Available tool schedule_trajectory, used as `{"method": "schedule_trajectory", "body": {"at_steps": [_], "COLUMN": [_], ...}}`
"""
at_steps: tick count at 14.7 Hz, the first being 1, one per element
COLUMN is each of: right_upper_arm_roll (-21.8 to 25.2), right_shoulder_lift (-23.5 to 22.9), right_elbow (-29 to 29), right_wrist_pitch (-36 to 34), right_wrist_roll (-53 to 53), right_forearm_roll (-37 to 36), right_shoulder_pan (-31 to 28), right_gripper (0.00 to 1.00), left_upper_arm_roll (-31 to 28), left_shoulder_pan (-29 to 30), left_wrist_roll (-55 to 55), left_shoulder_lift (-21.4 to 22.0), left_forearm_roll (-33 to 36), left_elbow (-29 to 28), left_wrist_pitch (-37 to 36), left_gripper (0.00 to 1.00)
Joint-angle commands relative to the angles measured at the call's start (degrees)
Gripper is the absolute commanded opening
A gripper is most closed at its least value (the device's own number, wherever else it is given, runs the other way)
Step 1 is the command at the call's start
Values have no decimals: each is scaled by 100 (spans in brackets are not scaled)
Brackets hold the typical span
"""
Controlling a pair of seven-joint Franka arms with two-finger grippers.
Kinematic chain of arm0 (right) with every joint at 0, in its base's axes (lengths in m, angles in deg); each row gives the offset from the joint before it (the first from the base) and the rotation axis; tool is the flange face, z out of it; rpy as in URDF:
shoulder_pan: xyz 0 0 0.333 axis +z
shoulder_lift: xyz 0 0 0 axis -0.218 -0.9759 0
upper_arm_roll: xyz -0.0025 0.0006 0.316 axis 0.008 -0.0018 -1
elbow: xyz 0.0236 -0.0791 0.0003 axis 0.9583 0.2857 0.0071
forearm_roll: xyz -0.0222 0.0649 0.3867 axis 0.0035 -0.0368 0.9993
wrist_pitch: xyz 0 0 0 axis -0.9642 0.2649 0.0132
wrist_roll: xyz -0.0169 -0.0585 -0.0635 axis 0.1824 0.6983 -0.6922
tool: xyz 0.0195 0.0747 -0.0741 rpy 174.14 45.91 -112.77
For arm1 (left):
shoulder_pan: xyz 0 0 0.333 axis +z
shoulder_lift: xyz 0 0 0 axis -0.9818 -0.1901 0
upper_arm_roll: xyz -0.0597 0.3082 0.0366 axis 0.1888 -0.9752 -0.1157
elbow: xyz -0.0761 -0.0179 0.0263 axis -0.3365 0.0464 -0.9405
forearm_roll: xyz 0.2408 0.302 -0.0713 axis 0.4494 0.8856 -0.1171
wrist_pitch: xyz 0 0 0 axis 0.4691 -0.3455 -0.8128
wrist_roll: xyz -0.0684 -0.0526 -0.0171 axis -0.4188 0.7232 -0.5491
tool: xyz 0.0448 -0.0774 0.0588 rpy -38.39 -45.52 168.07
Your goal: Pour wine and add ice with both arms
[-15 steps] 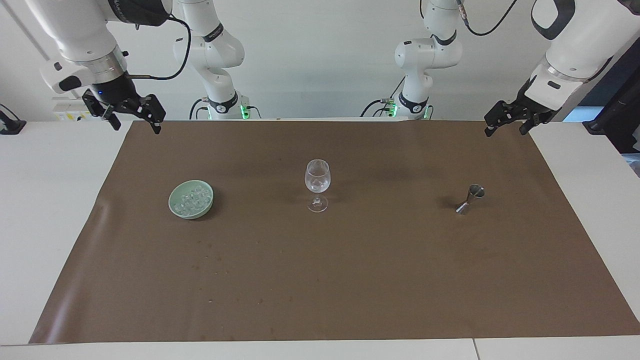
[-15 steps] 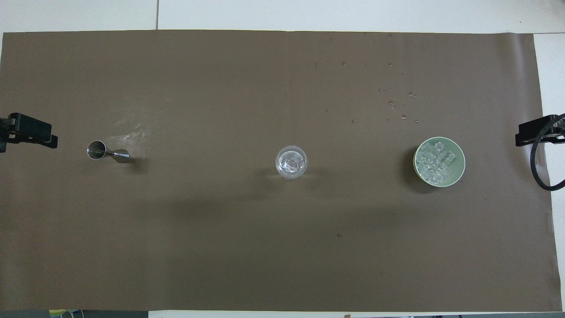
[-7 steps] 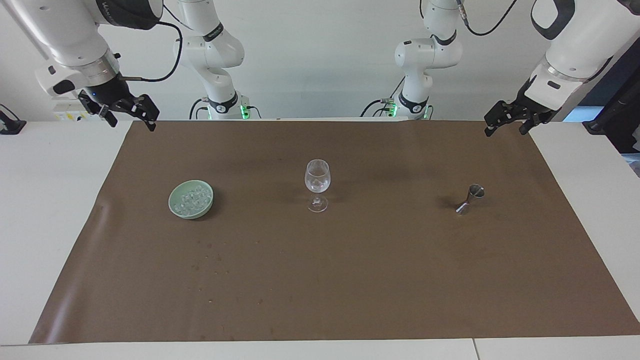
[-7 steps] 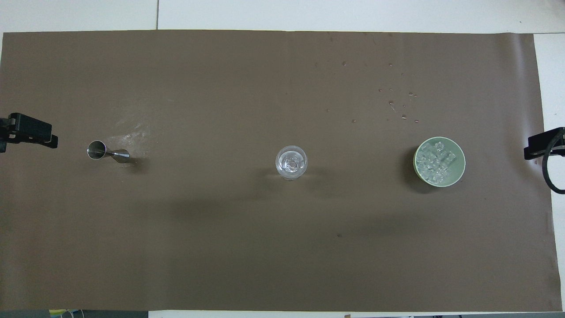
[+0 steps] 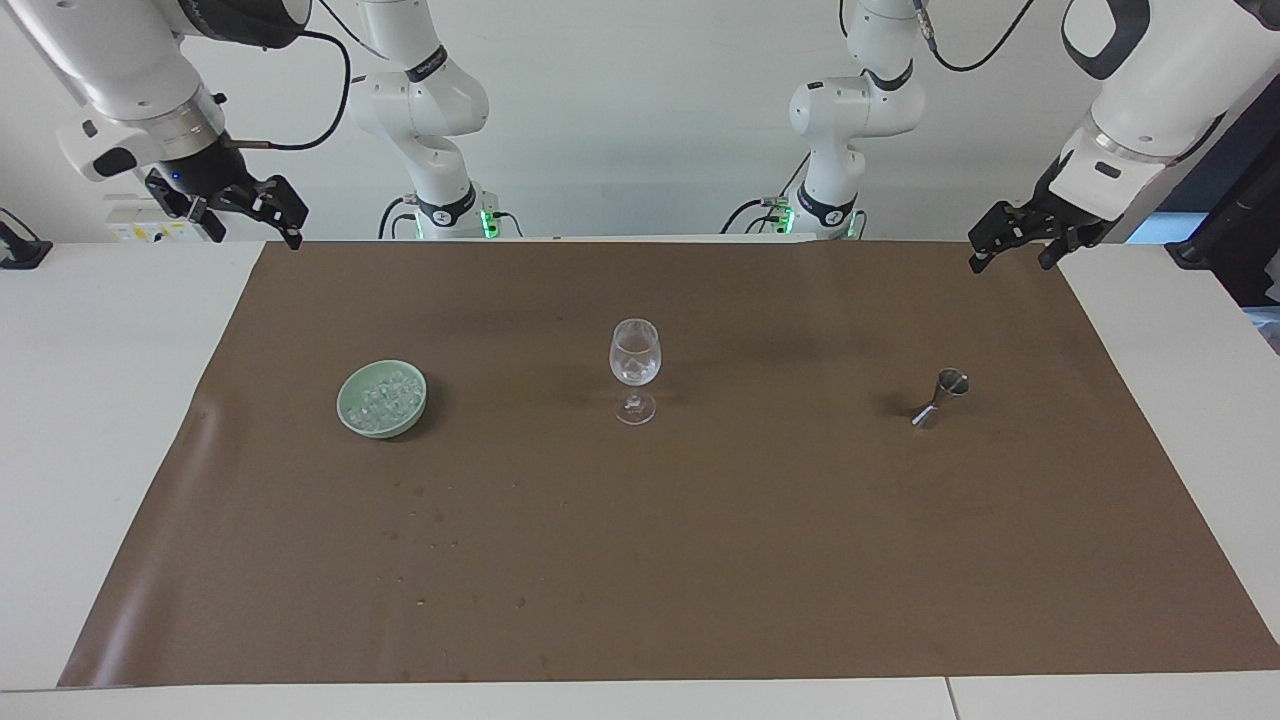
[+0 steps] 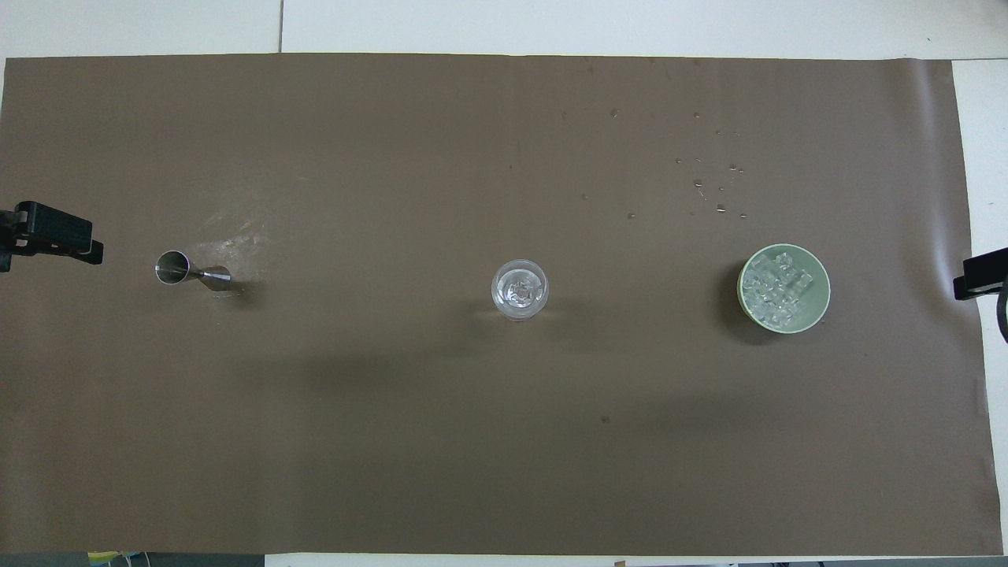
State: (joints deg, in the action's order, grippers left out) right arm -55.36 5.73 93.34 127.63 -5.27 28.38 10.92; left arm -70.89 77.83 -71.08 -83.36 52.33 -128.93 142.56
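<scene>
A clear stemmed glass stands mid-mat with something clear and glassy in its bowl. The ice fills a pale green bowl toward the right arm's end. A small steel jigger stands toward the left arm's end. No wine is in view. My right gripper hangs open and empty near the middle of the mat's edge at its end. My left gripper waits open and empty near the middle of the opposite edge.
A brown mat covers most of the white table. Small droplets or specks lie on the mat farther from the robots than the bowl.
My right gripper has drawn slightly outward, toward its end of the table. The left arm, glass, bowl and jigger have not moved.
</scene>
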Motion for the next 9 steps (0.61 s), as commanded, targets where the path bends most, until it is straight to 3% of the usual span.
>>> {"method": "schedule_trajectory", "body": {"at_steps": [1,9], "right_upper_arm_roll": [141,88], "right_shoulder_lift": [56,39], "right_elbow": [93,-99], "right_wrist_pitch": [103,-107], "right_wrist_roll": [-152,-152], "right_forearm_roll": [61,70], "right_shoulder_pan": [9,18], "right_gripper": [100,100], "left_upper_arm_roll": [-27,-27], "left_shoulder_pan": [-29,-29], "left_wrist_roll": [-30,-39], "left_shoulder_lift": [124,124], "left_forearm_roll": [104,95], "left_elbow": [-132,-132], "left_wrist_pitch": [18,18], "left_gripper": [100,100]}}
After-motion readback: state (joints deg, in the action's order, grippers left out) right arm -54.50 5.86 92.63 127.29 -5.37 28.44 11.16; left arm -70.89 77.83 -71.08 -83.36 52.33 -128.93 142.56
